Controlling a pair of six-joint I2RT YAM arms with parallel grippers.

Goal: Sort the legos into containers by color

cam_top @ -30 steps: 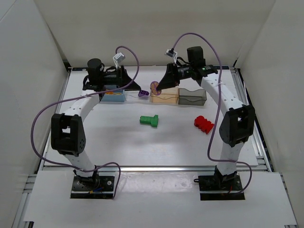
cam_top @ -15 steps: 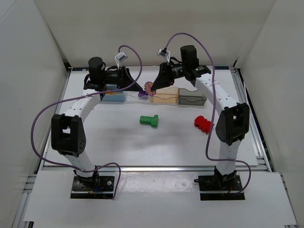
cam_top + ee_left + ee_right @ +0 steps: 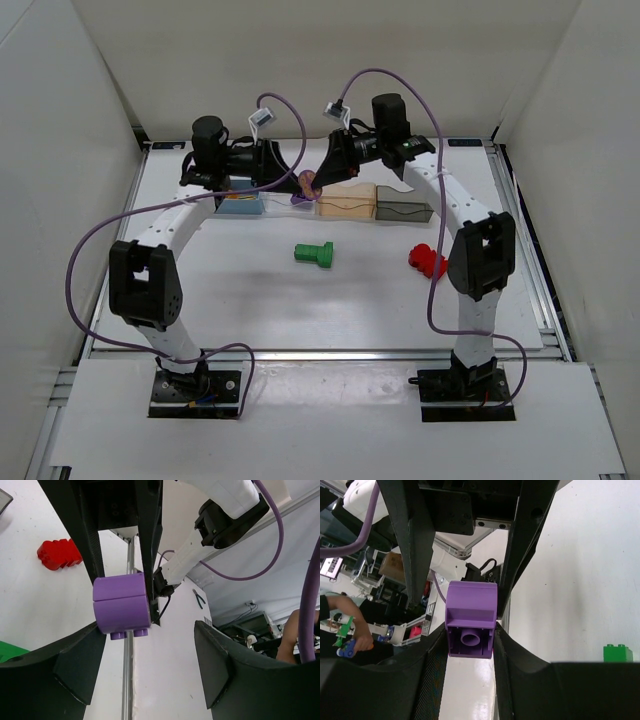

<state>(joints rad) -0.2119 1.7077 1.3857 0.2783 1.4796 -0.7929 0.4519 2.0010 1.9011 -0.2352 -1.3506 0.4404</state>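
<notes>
Holding one purple lego, right gripper

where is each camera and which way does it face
top external: above and behind the arms, looking down on the table; both arms show whole, left gripper and right gripper close together at the far side.
left wrist: on the left arm, facing the right gripper, which pinches the purple lego; own open fingers at the bottom.
right wrist: on the right arm, facing the left gripper; own fingers shut on the purple lego.
shared: the purple lego in both wrist views; the green lego in all three.
</notes>
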